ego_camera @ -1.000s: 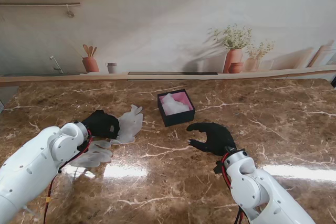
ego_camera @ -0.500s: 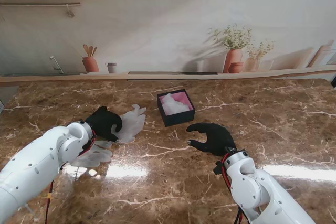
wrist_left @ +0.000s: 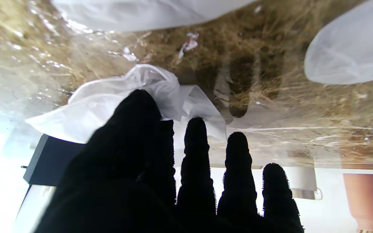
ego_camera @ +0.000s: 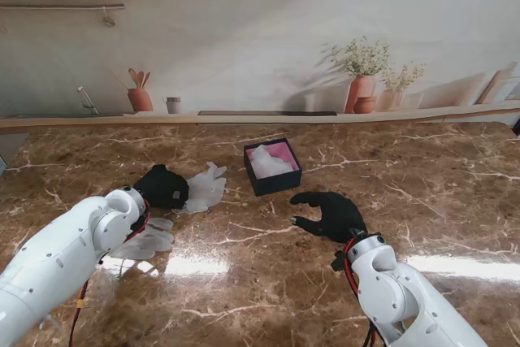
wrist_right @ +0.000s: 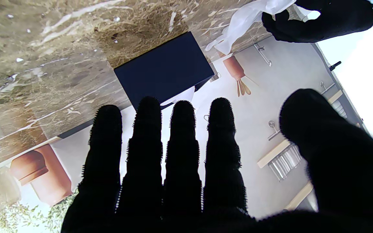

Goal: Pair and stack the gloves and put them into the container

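Note:
My left hand (ego_camera: 161, 186) is at the table's left, part open beside a translucent white glove (ego_camera: 203, 188) that lies on the marble. The left wrist view shows that glove (wrist_left: 102, 103) crumpled against the black fingertips (wrist_left: 141, 106). A second translucent glove (ego_camera: 148, 237) lies flat nearer to me, beside my left forearm. The dark box (ego_camera: 272, 166) with pink lining holds white glove material. Right of centre, my right hand (ego_camera: 329, 214) hovers with fingers spread, holding nothing.
The marble table (ego_camera: 422, 193) runs back to a wall ledge with terracotta pots (ego_camera: 361, 91) and a small cup (ego_camera: 173, 105). The box (wrist_right: 163, 69) shows past my right hand's fingers (wrist_right: 181, 136) in the right wrist view.
My left hand has shifted a little farther from me and is still part open beside the white glove, which still lies on the marble. The right hand has barely moved.

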